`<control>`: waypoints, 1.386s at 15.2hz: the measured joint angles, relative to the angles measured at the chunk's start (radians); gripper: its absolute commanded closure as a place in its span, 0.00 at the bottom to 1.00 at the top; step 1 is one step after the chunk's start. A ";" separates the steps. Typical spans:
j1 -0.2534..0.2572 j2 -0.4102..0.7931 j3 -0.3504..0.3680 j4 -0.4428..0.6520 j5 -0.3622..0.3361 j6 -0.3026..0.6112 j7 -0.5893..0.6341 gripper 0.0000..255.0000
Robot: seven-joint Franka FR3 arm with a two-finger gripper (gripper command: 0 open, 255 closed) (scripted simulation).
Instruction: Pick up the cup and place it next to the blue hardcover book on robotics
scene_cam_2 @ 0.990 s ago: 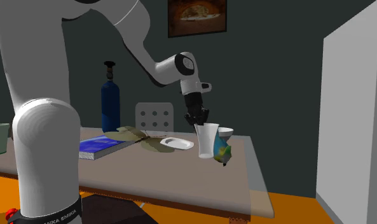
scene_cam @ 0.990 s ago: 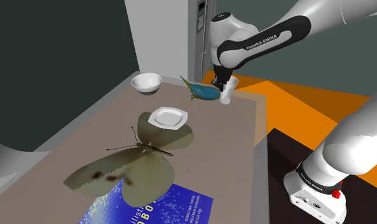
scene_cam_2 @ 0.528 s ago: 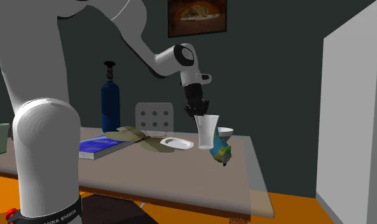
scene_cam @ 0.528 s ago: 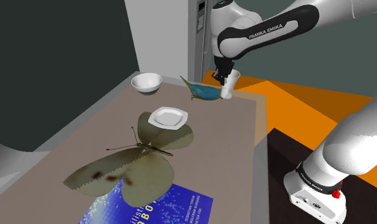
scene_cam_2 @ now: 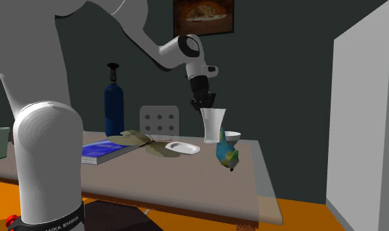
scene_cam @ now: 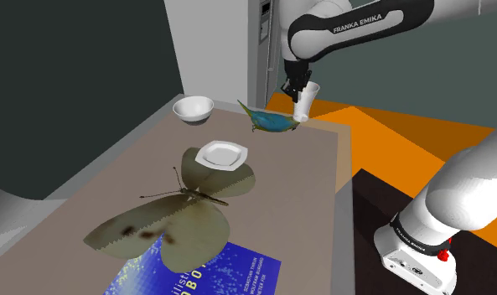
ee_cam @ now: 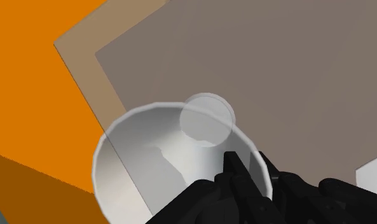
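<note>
Cup [scene_cam: 306, 100] held upright off the counter [scene_cam: 129, 168] at the shoulder view's upper centre, its rim clamped by the black jaws, just beside a blue-green bird [scene_cam: 267, 122]. Blue book [scene_cam: 230, 266] lies at that frame's bottom edge, well apart, beyond a plate [scene_cam: 221, 154] and butterfly [scene_cam: 167, 222].

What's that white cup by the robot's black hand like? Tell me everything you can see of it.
The cup is plain white, tapered, wider at its open rim than its flat round base, and empty inside. It is upright, clasped at the rim by the black end effector, and seems to hang just above a corner of the table, beside a blue-green bird figure.
</note>
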 measured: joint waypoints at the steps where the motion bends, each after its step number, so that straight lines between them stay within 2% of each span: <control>1: 0.001 -0.002 0.001 0.010 0.002 -0.012 -0.002 1.00; 14: 0.002 -0.015 0.003 0.171 0.014 -0.181 -0.043 1.00; 21: 0.056 -0.145 0.069 0.057 0.055 -0.220 0.057 1.00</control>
